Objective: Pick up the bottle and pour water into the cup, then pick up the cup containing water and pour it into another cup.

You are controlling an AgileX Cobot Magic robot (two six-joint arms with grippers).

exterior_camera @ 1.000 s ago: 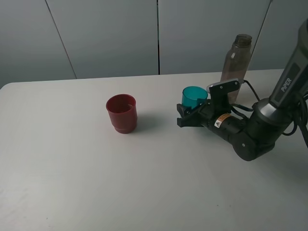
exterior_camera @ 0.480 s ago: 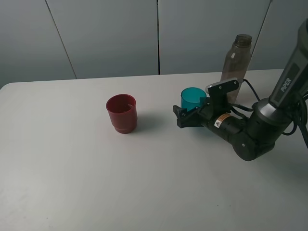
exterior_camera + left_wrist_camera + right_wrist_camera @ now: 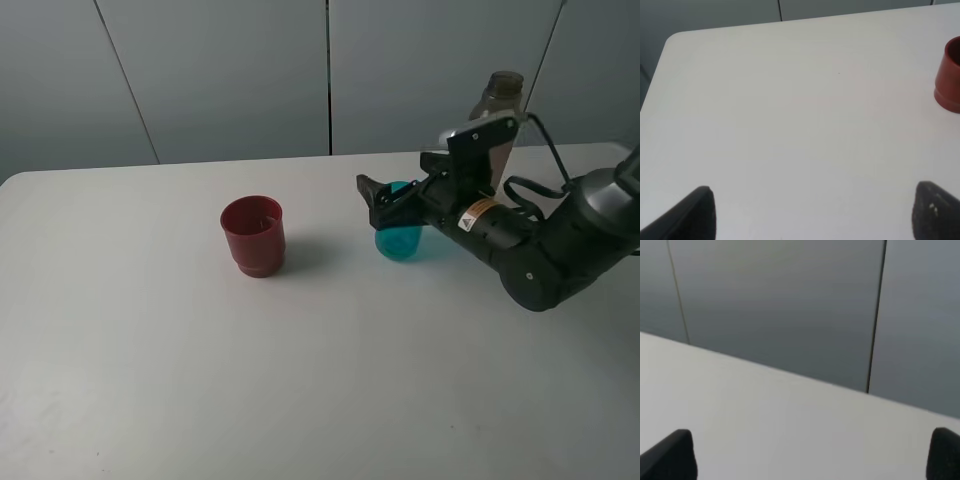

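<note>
I see the right gripper (image 3: 385, 200) spread open, hovering just above the teal cup (image 3: 400, 238), which stands free on the white table (image 3: 150, 380) right of the squat red cup (image 3: 253, 234). Smoky bottle (image 3: 497, 100) stands behind the arm. Left gripper (image 3: 810, 210) is open too; its wrist view catches only the red cup's edge, and the right wrist view misses both cups.

White table (image 3: 150, 380) before seemingly grey panelled wall (image 3: 230, 70), evenly lit
</note>
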